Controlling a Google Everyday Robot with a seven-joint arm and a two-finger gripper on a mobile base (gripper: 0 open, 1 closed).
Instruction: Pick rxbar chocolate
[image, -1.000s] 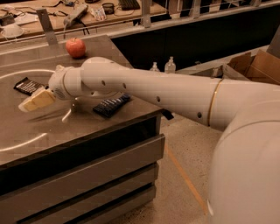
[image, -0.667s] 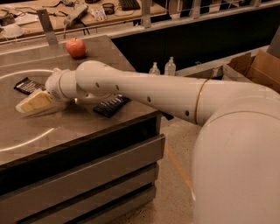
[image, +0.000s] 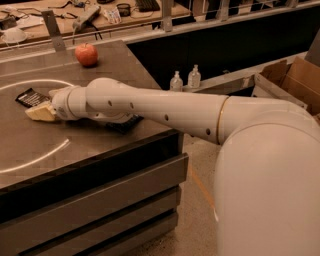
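The rxbar chocolate (image: 30, 96), a flat bar in a black wrapper with white lettering, lies on the dark table top (image: 30, 145) at the far left. My gripper (image: 40, 112) is cream-coloured and sits low over the table just in front of the bar, right next to its near edge. My white arm stretches across the table from the right. A dark blue wrapped bar (image: 123, 125) lies under my forearm, mostly hidden.
A red apple (image: 86, 54) stands at the back of the table. White curved lines mark the table top. Two small bottles (image: 183, 80) stand on a ledge to the right. A cardboard box (image: 290, 80) is at far right. A cluttered bench runs behind.
My arm has reached a little further left, and the gripper has edged up toward the black bar. The bars and apple have not moved.
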